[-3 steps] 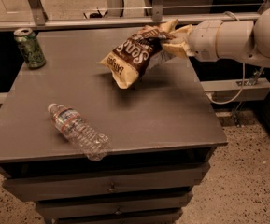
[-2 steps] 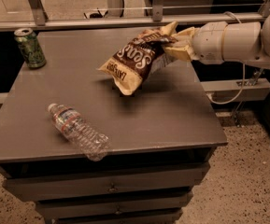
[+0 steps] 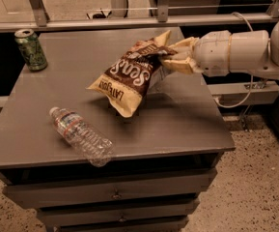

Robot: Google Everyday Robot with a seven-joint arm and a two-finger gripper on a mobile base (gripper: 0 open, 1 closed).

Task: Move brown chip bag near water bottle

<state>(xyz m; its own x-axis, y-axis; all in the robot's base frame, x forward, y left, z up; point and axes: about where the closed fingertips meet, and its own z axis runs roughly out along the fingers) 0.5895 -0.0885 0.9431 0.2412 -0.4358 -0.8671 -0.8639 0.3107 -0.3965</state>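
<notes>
The brown chip bag [image 3: 131, 77] is a crinkled dark-brown bag with tan ends and white lettering. It hangs tilted above the middle of the grey cabinet top [image 3: 187, 124], its lower end pointing down and left. My gripper [image 3: 174, 58] comes in from the right and is shut on the bag's upper right end. The water bottle [image 3: 81, 135], clear and ribbed with a white cap and a red-white-blue label, lies on its side near the front left edge. The bag's lower end is a short way right of and above the bottle.
A green soda can [image 3: 31, 49] stands upright at the back left corner. The cabinet has drawers [image 3: 115, 195] below its front edge. A metal rail [image 3: 129, 21] runs behind the top. My white arm [image 3: 240, 52] reaches over the right edge.
My gripper has carried the chip bag to the left and forward, level over the cabinet top and closer to the water bottle. The bottle and can have not moved.
</notes>
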